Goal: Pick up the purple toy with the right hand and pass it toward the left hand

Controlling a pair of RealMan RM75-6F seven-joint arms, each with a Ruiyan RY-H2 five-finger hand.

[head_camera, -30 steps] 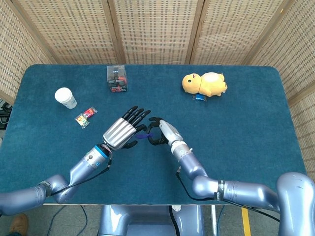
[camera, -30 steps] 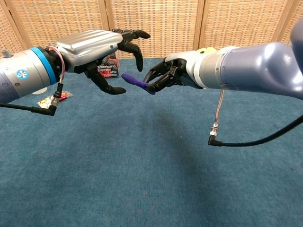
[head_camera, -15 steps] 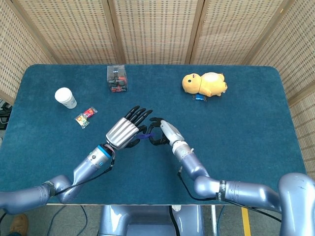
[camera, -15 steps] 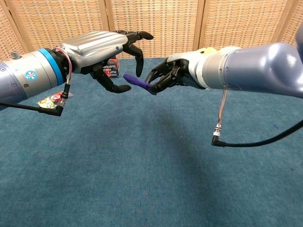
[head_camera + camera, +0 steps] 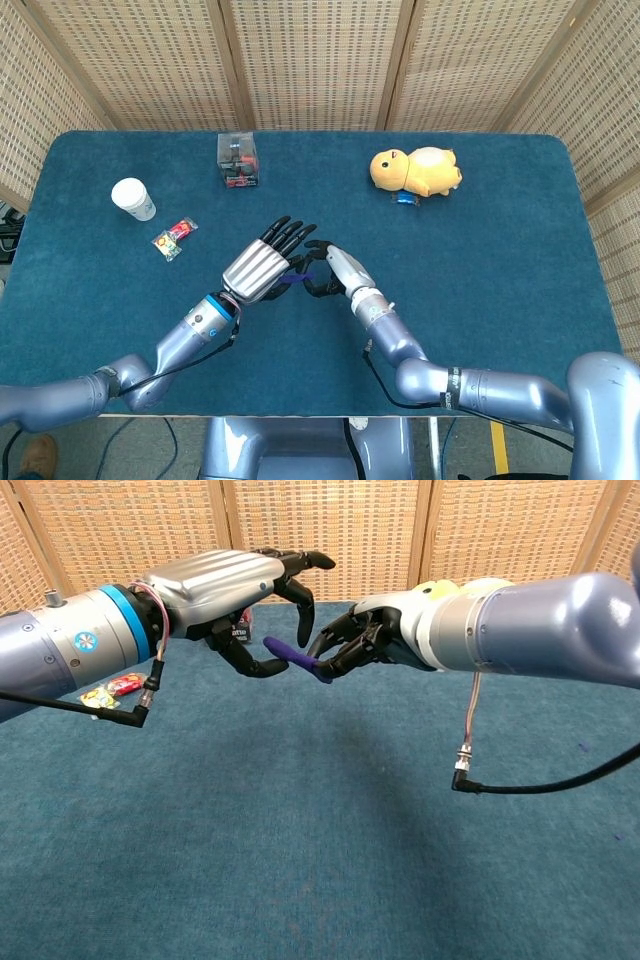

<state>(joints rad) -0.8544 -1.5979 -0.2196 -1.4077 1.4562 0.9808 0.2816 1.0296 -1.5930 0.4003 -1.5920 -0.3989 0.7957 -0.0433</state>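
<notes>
Setting: blue carpet-topped table (image 5: 500, 240) with woven wicker screens (image 5: 320, 60) behind it.
Right hand: right hand (image 5: 375, 640) is up off the table near the middle, fingers pinched round 1 end of the purple toy (image 5: 292, 658). Same hand in the head view (image 5: 328, 270).
Purple toy: small purple stick, held in the air roughly level, free end pointing at the other hand. Mostly visible between the 2 hands in the head view.
Left hand: left hand (image 5: 235, 595) sits just beside the toy, fingers apart and curved around the free end, not gripping anything. Can't tell if a fingertip touches it. Head view spot (image 5: 262, 265).
Other stuff: yellow plush (image 5: 415, 170) far right, clear box (image 5: 238, 160) far middle, white cup (image 5: 133, 198) and a candy packet (image 5: 174, 238) on the left, all well apart from the hands.
</notes>
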